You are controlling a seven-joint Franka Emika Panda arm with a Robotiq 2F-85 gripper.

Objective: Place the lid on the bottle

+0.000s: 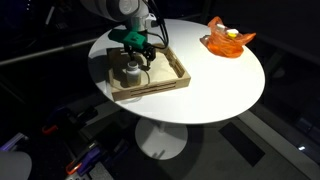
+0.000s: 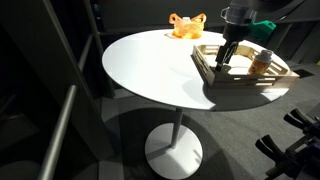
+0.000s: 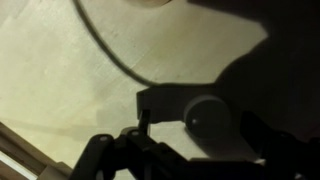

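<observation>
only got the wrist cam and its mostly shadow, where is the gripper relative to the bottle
observer: The gripper hangs low inside the wooden tray, and the bottle stands in that tray right beside it.
operator: anything else on the table i could hit
observer: Only an orange plastic bag, outside the tray, across the white table from it.
operator: how much table is left around the tray
observer: Little on one side. The tray sits near the table's rim, with one corner close to the edge.
</observation>
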